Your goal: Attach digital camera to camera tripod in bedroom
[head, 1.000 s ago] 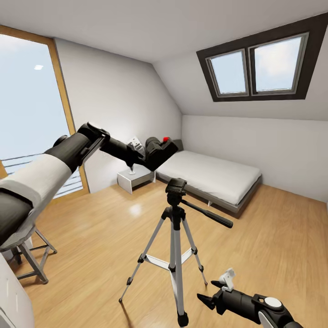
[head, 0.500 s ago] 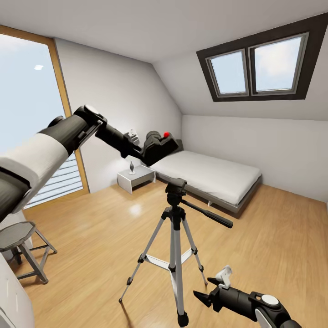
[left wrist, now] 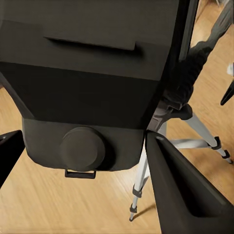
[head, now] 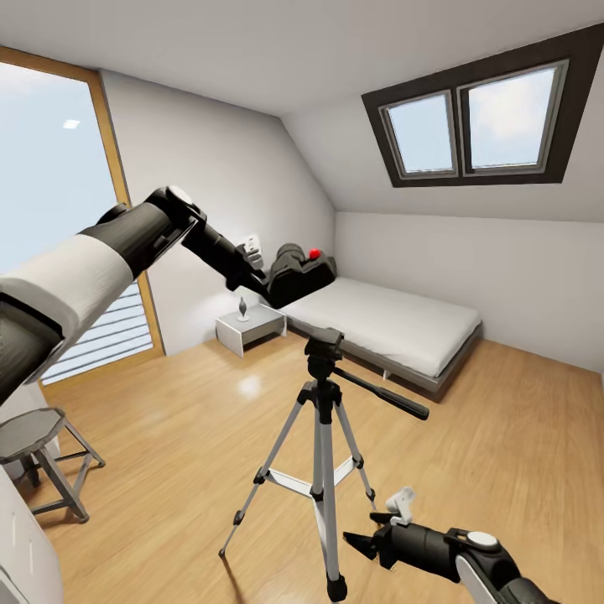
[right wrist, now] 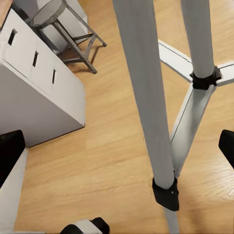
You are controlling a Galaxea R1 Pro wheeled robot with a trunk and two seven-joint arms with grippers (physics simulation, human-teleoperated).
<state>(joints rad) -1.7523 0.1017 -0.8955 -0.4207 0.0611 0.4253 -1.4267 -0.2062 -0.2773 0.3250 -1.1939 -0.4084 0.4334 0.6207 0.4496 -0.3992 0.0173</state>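
In the head view my left gripper [head: 285,278] is shut on the black digital camera [head: 304,273], its red button up, held in the air above and a little behind the tripod's pan head [head: 323,342]. The left wrist view has the camera body [left wrist: 87,73] wedged between my two fingers [left wrist: 183,187], with the camera tripod [left wrist: 168,114] beneath it. The tripod [head: 321,453] stands mid-floor on silver legs, its long black handle pointing right. My right gripper [head: 369,533] hangs open low beside a front leg; that tripod leg [right wrist: 146,92] rises between its spread fingers.
A low grey bed [head: 386,323] and a white nightstand [head: 247,327] stand behind the tripod. A grey stool [head: 38,432] and a white drawer cabinet [right wrist: 44,92] are at the left. Wood floor [head: 503,436] lies open to the right.
My left arm carried the camera up and to the right, nearer above the tripod head. My right gripper slid left toward the tripod's legs. The tripod stayed put.
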